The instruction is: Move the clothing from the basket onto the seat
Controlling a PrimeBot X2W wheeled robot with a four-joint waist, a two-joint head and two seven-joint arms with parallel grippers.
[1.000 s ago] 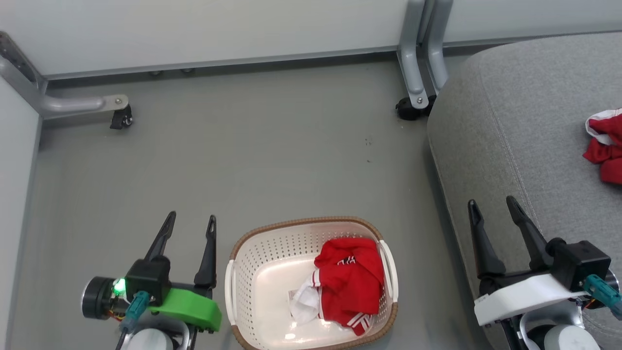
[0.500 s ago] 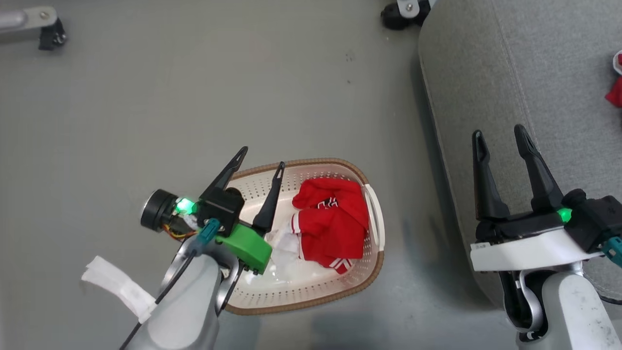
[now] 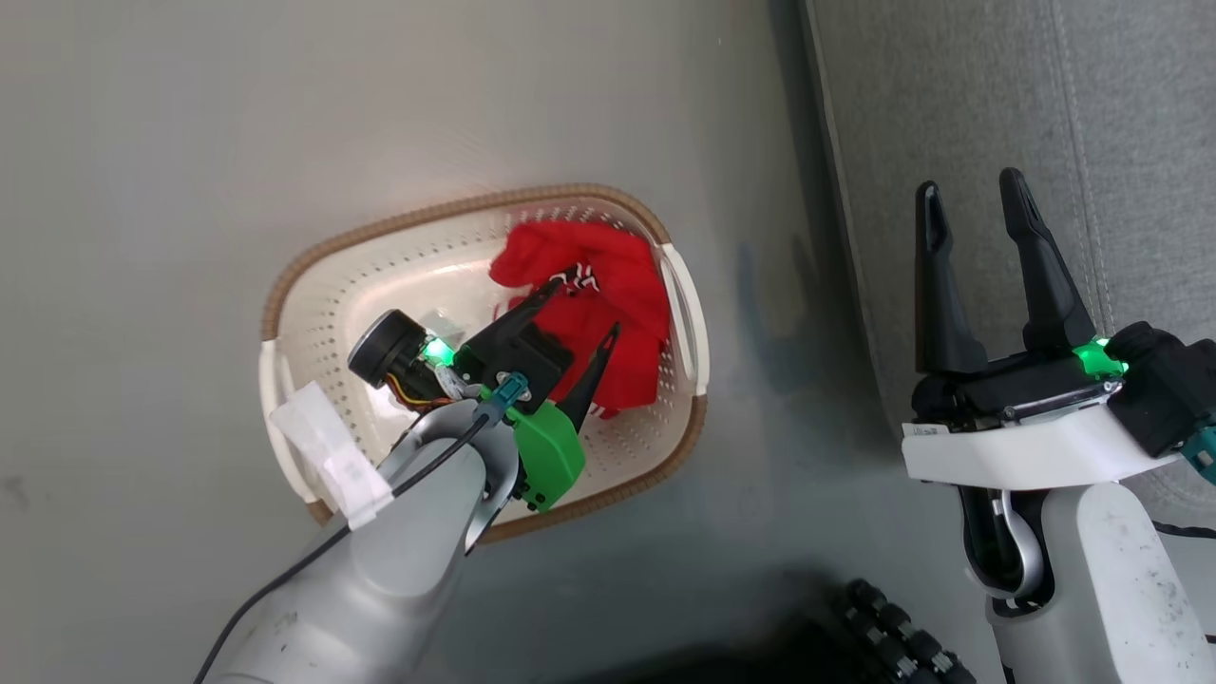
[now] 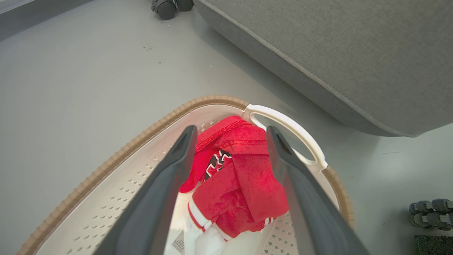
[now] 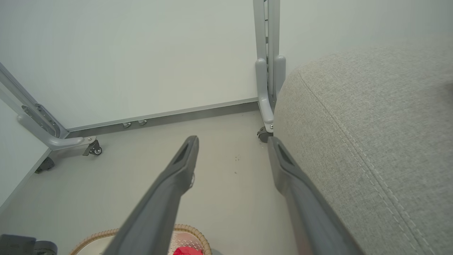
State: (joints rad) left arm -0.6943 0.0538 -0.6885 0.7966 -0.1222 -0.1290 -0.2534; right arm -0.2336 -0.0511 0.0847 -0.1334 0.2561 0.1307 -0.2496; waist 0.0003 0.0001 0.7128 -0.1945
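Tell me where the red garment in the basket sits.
In the head view the red garment lies bunched at the right end of the basket, nearest the seat, with the open left gripper hovering over it.

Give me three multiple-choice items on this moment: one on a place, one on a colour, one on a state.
1. Where does the basket stand?
A. on the floor, beside the seat
B. on a table
C. on a shelf

2. What colour is the clothing in the basket?
A. blue
B. red
C. green

3. What state is the left end effector in?
A. shut on the basket's handle
B. shut on the clothing
C. open

Key:
1 A: the head view shows it on grey floor next to the seat's edge.
2 B: the fabric is bright red with white trim.
3 C: its fingers stand wide apart at the clothing, not pinching it.
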